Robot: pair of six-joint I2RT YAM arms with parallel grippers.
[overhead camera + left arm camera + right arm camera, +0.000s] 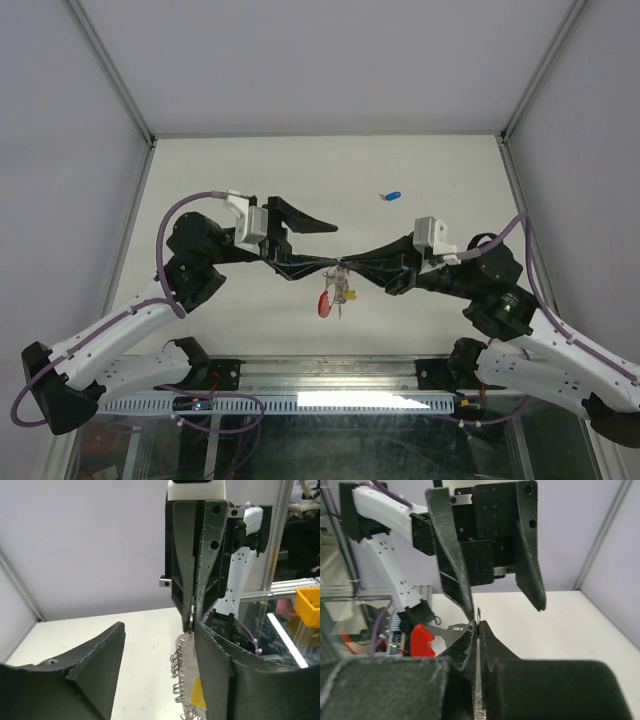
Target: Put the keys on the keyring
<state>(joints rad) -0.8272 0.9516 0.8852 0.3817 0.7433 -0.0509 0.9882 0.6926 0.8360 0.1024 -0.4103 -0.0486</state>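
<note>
My right gripper [342, 264] is shut on the thin silvery keyring [478, 614], held edge-on above the table's middle. Two keys hang below it: a red-headed key [324, 303] and a yellow-headed key [350, 295]. The keyring's flat, wire-looped body dangles beside one finger [220, 670] of my left gripper. My left gripper [336, 246] is open, with one fingertip close against the right gripper's tip and the other finger [305, 216] spread away toward the back. Nothing sits between its fingers. A blue-headed key [392, 195] lies apart on the table, further back.
The white table [220, 170] is fenced by metal frame posts [112, 70] and pale walls. Both arms meet tip to tip over the table's middle. A metal rail [330, 385] runs along the near edge by the arm bases.
</note>
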